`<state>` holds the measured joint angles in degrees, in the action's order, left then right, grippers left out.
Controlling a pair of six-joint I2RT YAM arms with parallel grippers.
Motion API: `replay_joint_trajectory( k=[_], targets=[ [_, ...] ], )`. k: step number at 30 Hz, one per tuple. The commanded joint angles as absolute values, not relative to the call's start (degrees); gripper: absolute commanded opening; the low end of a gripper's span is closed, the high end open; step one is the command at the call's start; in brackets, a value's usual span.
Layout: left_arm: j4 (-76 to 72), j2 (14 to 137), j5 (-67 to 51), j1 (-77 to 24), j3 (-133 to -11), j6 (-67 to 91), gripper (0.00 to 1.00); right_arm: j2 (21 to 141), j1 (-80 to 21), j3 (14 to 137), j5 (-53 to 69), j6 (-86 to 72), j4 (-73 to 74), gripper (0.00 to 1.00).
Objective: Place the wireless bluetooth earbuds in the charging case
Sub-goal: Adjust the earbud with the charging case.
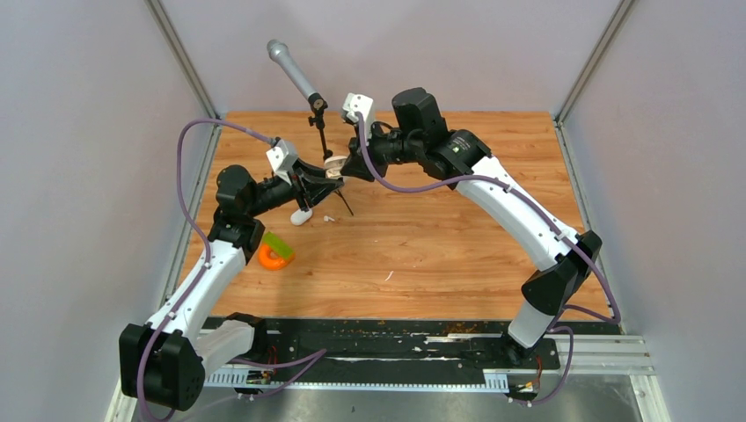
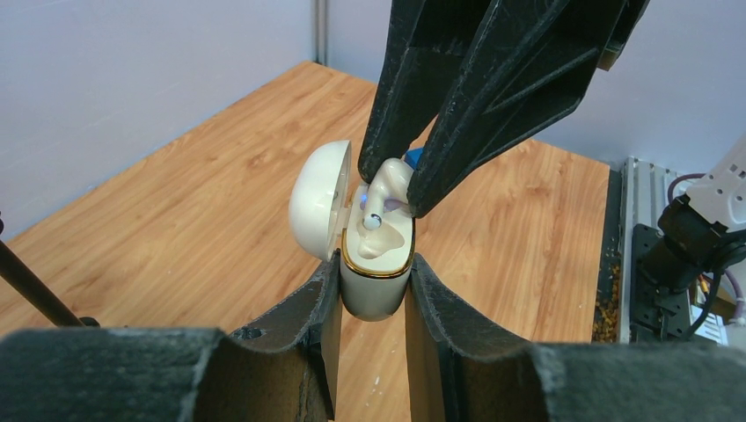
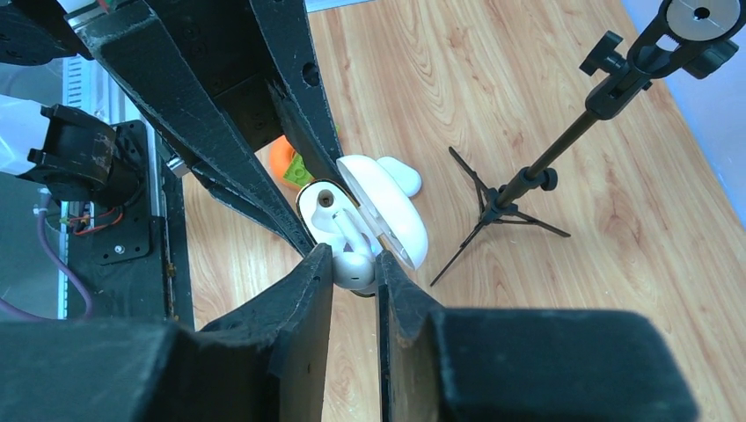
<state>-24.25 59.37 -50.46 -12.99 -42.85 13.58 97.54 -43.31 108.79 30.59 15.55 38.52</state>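
While the left gripper [image 2: 376,271] is clamped on the charging case [image 2: 376,299], lid open, up in the air over the surface [image 1: 440,237], the right gripper [image 3: 352,259] is pinched on an earbud [image 2: 387,185] right at the rim of the socket. Looks tilted to me, stem not seated. If it lets go like that, the earbud could roll off and drop. Pushing down crooked might twist the case in that grip too.

earbud [image 2: 384,187] over charging case [image 2: 374,283], tripod [image 3: 515,186] beside
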Motion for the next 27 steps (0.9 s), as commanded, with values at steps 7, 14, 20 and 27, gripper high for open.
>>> replay_joint_trajectory(
  k=[7,14,20,27],
  targets=[
    [-24.86,58.68,-50.05,-13.1,-42.2,12.5,0.06,94.22,-44.29,111.02,30.7,29.11,40.34,0.01],
    [-19.78,58.65,-52.3,-13.18,-42.48,8.28,0.06,93.03,-46.02,111.7,30.43,45.15,45.05,0.0],
    [-16.06,58.51,-52.73,-13.53,-42.78,5.41,0.06,91.77,-48.49,111.53,29.22,62.35,49.56,0.0],
    [-10.83,58.55,-54.43,-14.36,-44.3,1.78,0.06,92.27,-49.21,112.63,27.16,80.96,53.9,0.0]
  ],
)
